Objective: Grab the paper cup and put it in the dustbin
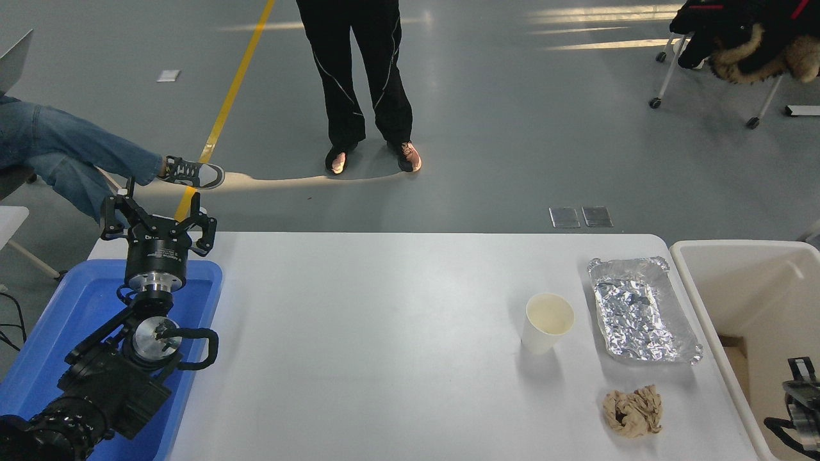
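Note:
The paper cup [548, 323] stands upright on the white table [371, 333], right of centre, its cream inside showing. The cream-beige dustbin [737, 246] stands off the table's right end, its opening facing up. Only a black part of my right arm [801, 400] shows at the right edge, low inside the bin's outline and far from the cup. Its gripper cannot be made out. My left gripper [157, 224] is parked at the lower left over a blue tray, open and empty.
A crinkled silver foil tray [640, 317] lies between the cup and the bin. A crumpled brown paper wad [633, 412] lies near the front right. The blue tray [64, 320] sits at the left end. A person stands beyond the far edge; another sits at far left.

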`<action>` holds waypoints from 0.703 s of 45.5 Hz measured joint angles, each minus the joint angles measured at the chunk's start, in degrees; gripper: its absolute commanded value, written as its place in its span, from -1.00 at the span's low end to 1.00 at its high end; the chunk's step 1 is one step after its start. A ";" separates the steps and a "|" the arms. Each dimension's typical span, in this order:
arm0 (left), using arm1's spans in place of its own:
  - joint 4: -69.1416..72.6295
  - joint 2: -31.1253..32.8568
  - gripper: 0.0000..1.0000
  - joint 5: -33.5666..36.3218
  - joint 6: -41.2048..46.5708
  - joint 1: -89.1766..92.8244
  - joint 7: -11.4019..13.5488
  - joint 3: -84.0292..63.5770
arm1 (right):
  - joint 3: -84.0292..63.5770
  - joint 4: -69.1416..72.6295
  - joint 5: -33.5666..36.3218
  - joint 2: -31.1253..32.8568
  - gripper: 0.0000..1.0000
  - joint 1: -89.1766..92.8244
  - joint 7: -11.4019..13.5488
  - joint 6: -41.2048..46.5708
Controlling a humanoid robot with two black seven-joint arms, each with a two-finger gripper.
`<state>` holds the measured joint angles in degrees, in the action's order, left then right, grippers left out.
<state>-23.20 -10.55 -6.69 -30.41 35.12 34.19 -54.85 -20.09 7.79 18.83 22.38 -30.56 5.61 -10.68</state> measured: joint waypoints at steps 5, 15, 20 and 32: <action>0.00 0.00 0.98 0.00 0.02 -0.01 -0.06 0.00 | 0.33 -0.02 -0.05 0.00 -1.00 0.12 0.00 -0.01; 0.00 -0.06 0.98 0.00 0.34 0.09 -0.21 0.00 | 0.67 -0.06 -0.18 0.17 -1.00 0.12 0.01 -0.02; 0.00 -0.07 0.98 0.01 0.38 0.11 -0.23 0.00 | 0.73 -0.05 -0.25 0.17 -1.00 -0.25 -0.04 0.02; 0.02 0.03 0.98 -0.17 0.47 -0.03 -0.08 -0.14 | 0.63 0.00 -0.65 0.29 -1.00 -0.96 -0.18 0.22</action>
<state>-23.19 -10.52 -6.86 -29.94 35.09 34.11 -54.98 -19.46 7.79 18.18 22.67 -31.53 5.44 -10.47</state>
